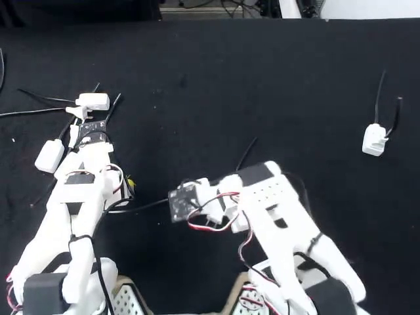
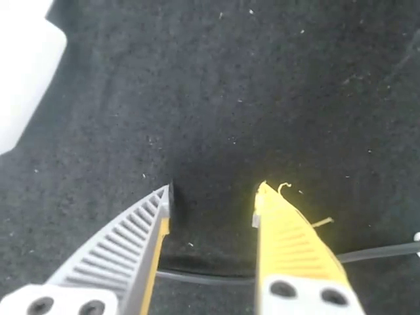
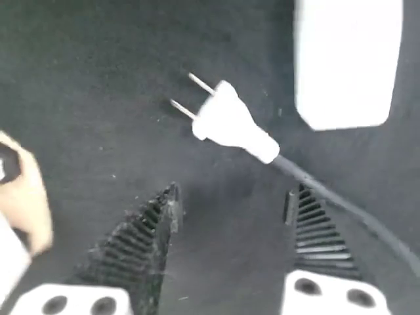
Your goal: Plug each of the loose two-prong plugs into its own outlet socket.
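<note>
Left gripper (image 2: 211,193) and right gripper (image 3: 233,192): jaws wide apart, empty.

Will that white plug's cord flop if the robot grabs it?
Probably. The plug looks like hard plastic, so it should stay stiff. Its thin black cord lies slightly bent, so it will likely flop and drag behind.

fixed high view down over the table (image 1: 216,72); both wrist views close above that same black surface
</note>
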{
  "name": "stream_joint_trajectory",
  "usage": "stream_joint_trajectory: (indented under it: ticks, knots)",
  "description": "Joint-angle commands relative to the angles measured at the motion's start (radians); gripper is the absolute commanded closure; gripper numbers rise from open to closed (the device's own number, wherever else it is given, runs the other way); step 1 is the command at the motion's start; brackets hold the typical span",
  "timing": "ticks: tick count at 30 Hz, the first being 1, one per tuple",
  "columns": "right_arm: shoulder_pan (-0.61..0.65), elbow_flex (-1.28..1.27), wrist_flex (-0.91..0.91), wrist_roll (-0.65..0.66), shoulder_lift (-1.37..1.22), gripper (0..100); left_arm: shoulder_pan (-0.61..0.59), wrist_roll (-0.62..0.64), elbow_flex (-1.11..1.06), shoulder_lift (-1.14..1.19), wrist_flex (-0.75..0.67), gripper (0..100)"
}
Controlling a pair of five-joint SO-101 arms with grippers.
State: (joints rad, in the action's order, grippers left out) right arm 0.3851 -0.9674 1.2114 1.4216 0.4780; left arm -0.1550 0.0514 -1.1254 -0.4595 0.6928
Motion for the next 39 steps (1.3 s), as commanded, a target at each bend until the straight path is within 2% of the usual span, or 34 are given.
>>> stream_joint_trajectory:
  ticks: [1, 7, 13, 20, 22, 25, 27, 29, 33, 37, 39]
  knots:
    - [0.043, -0.012, -0.160, 0.160, -0.028, 75.6, -0.021, 0.020, 0.005, -0.029, -0.011, 79]
    - [0.043, -0.085, -0.258, 0.222, -0.030, 78.8, -0.021, 0.020, 0.005, -0.029, -0.012, 79]
    - [0.055, -0.145, -0.273, 0.226, -0.031, 79.0, -0.021, 0.020, 0.005, -0.029, -0.012, 79]
    - [0.084, -0.262, -0.420, 0.216, -0.027, 79.2, -0.021, 0.020, 0.005, -0.029, -0.011, 79]
    - [0.084, -0.257, -0.410, 0.163, -0.024, 83.4, -0.021, 0.020, 0.005, -0.029, -0.011, 79]
    - [0.087, -0.236, -0.365, 0.054, -0.022, 98.4, -0.021, 0.020, 0.005, -0.029, -0.012, 79]
    - [0.083, -0.206, -0.311, -0.005, -0.021, 96.6, -0.021, 0.020, 0.005, -0.029, -0.012, 79]
    - [0.081, -0.173, -0.232, -0.049, -0.012, 99.1, -0.021, 0.020, 0.005, -0.029, -0.012, 79]
    - [0.081, -0.136, -0.071, -0.138, 0.105, 98.8, -0.021, 0.020, 0.005, -0.029, -0.012, 79]
    - [0.058, -0.189, -0.055, -0.379, 0.242, 98.8, -0.021, 0.020, 0.005, -0.029, -0.011, 79]
    - [0.020, -0.243, -0.095, -0.445, 0.283, 98.7, -0.021, 0.020, 0.005, -0.029, -0.011, 79]
